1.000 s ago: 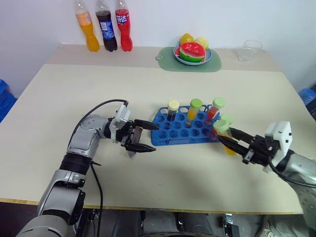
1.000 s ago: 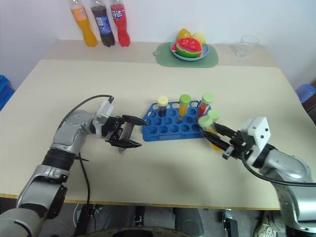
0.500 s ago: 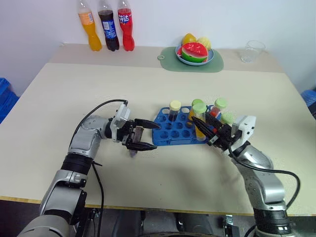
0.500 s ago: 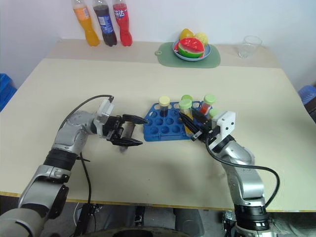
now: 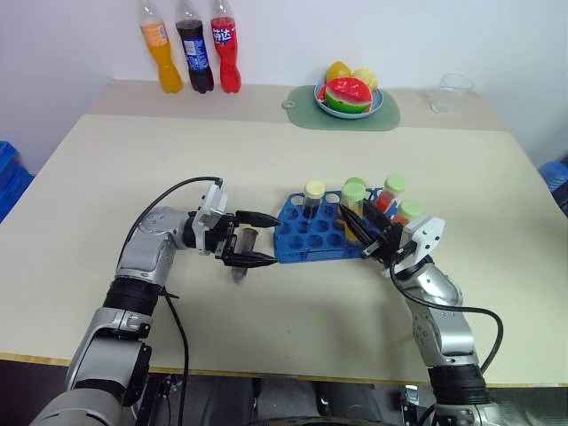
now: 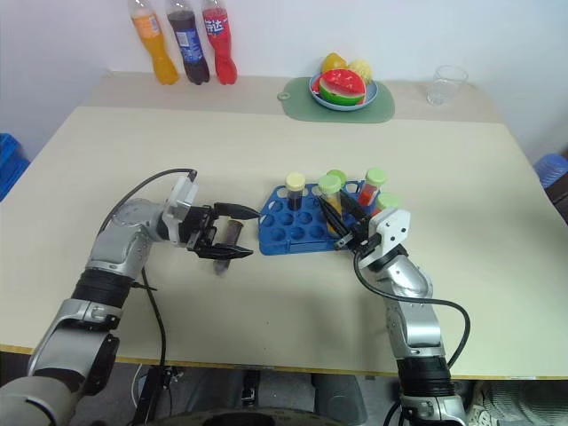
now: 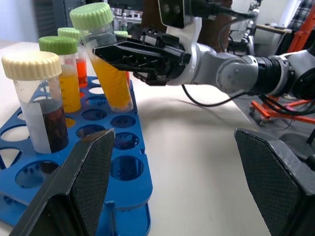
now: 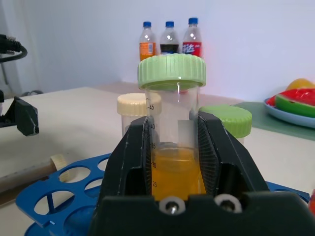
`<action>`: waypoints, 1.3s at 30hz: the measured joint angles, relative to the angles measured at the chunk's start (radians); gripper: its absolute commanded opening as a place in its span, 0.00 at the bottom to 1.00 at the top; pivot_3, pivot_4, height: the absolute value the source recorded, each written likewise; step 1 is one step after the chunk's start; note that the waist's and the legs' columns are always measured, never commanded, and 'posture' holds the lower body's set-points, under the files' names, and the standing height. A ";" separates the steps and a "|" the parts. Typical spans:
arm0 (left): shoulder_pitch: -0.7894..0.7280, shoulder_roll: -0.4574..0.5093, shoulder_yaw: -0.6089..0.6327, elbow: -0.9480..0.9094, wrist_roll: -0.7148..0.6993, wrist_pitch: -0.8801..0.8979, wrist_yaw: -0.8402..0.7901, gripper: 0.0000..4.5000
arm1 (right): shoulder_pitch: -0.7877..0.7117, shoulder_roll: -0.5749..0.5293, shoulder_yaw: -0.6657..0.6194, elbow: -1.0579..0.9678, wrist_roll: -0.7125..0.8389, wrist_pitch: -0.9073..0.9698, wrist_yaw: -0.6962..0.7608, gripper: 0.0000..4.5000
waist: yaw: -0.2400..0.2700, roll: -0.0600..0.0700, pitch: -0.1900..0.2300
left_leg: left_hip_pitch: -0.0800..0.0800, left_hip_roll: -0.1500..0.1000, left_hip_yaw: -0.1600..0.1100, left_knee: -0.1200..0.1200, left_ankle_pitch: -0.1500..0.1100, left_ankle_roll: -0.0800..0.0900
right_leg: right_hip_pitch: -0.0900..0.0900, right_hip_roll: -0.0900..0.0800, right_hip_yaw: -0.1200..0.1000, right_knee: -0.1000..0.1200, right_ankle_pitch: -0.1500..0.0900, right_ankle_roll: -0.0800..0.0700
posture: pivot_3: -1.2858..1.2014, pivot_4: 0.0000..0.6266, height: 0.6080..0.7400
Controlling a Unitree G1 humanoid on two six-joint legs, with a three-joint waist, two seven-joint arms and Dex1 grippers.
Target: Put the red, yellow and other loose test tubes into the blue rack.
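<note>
Yellow-filled plastic tube [image 8: 173, 162] is clamped below its green cap by the right pincer [image 5: 377, 240], over the blue rack [image 5: 306, 238] on the table [image 5: 311, 311]. Light, smooth and slippery, it is judged best gripped mid-body. The left pincer [image 5: 257, 240] is spread empty beside the rack.

Glossy blue plastic rack [image 7: 129, 183]; clear plastic tube [image 8: 175, 147], ribbed cap; matt table [image 5: 266, 169]

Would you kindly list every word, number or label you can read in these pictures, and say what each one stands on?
"45", "40", "30", "25": scale marks on the tube of orange-yellow liquid held in the right gripper.
Red soda bottle: white characters on its label, too small to read.
Dark soda bottle: blue label, unreadable.
Orange soda bottle: label unreadable.
Blue rack: no text visible.
</note>
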 measured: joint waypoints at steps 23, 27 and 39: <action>0.048 0.010 0.139 -0.304 -0.002 0.468 0.679 0.89 | 0.369 -0.477 -0.202 -0.362 0.029 0.236 0.155 0.84 | -0.013 -0.001 0.001 | -0.001 0.000 -0.003 -0.001 0.000 0.000 | -0.001 0.000 0.000 0.000 0.002 0.004 | 0.52 0.24 1.00; -0.035 0.049 0.153 -0.367 -0.032 0.915 0.866 0.89 | 0.372 -0.506 -0.248 -0.379 0.063 0.266 0.190 0.84 | -0.014 -0.003 0.002 | -0.001 0.000 -0.004 0.000 0.000 0.000 | -0.001 0.000 0.000 0.001 0.002 0.004 | 0.52 0.24 1.00; -0.394 0.287 -0.167 -0.112 -0.469 1.497 0.972 0.89 | 0.279 -0.527 -0.221 -0.361 0.062 0.287 0.249 0.84 | -0.012 -0.003 0.003 | -0.001 0.000 -0.005 -0.001 0.000 -0.001 | -0.003 -0.001 0.000 0.003 0.000 0.004 | 0.52 0.24 1.00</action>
